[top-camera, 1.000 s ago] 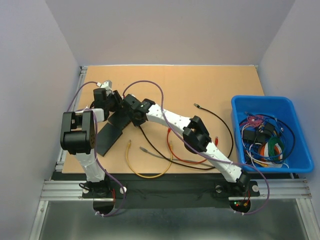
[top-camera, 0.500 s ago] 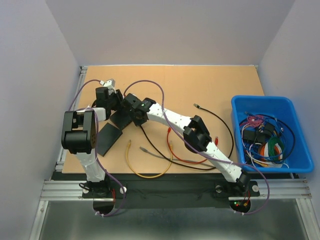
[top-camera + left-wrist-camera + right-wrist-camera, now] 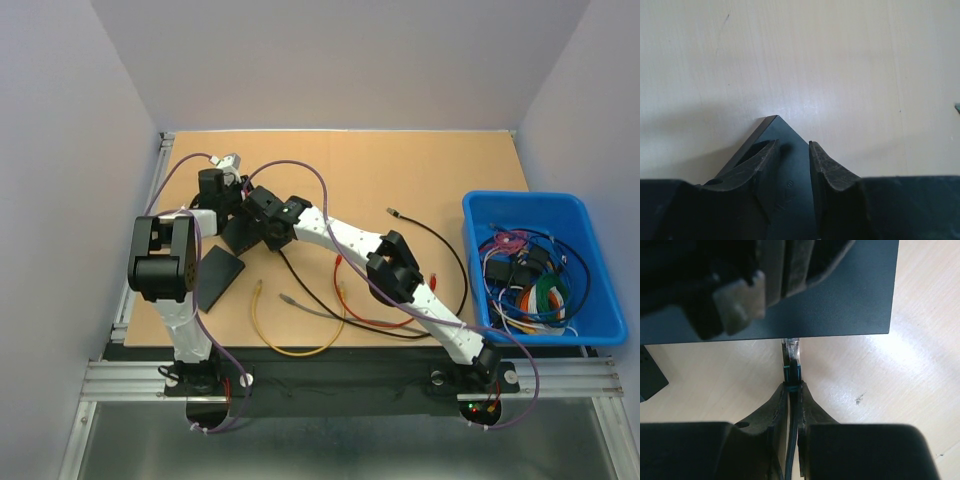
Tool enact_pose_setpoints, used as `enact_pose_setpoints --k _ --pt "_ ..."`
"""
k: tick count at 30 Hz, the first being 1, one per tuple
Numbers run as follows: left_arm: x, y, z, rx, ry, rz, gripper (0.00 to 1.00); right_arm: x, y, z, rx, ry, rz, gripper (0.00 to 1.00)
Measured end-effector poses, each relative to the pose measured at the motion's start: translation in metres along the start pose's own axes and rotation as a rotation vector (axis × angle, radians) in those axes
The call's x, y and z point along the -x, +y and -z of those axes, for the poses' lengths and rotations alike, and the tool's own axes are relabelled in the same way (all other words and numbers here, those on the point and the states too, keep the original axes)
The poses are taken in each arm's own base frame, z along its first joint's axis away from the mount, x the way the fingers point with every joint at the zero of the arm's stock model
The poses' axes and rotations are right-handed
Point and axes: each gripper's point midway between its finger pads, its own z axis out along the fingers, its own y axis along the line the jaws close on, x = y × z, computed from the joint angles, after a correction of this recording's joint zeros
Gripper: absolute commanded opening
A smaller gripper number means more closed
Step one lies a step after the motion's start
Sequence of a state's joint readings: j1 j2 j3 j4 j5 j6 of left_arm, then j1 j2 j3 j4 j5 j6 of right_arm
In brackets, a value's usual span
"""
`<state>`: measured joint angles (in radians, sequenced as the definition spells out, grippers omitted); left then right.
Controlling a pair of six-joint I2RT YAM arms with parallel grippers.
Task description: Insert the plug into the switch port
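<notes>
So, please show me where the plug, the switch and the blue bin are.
plug [image 3: 791, 347]: right wrist view, its clear tip at the switch edge.
switch [image 3: 850, 300]: right wrist view, its flat dark top.
blue bin [image 3: 520, 203]: top external view, its far rim.
</notes>
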<state>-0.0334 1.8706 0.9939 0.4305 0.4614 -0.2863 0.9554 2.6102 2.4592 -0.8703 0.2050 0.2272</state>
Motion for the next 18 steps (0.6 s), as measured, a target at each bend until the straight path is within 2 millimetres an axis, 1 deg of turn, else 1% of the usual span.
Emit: enact_pose_setpoints --k 4,8,12,14,16,18 --pt "0.001 0.002 0.001 0.018 -0.008 0.003 0.43 0.001 0.0 -0.002 -0.003 -0.007 0.0 0.0" --pt "0.002 0.011 0.014 0.097 -0.038 0.01 0.46 0.0 -0.002 -0.002 -0.01 -0.01 0.002 0.01" --pt "0.016 0.019 0.033 0.171 -0.106 0.02 0.51 0.0 -0.002 -0.002 -0.012 -0.017 0.002 0.01" --pt "0.027 0.024 0.04 0.205 -0.148 0.026 0.52 0.001 -0.003 -0.002 -0.014 -0.019 0.005 0.0" --pt "0.037 0.033 0.044 0.237 -0.173 0.034 0.52 0.001 -0.003 -0.002 -0.017 -0.02 0.009 0.0" --pt "0.039 0.043 0.042 0.262 -0.163 0.049 0.52 0.0 -0.004 -0.003 -0.019 -0.022 0.012 0.01"
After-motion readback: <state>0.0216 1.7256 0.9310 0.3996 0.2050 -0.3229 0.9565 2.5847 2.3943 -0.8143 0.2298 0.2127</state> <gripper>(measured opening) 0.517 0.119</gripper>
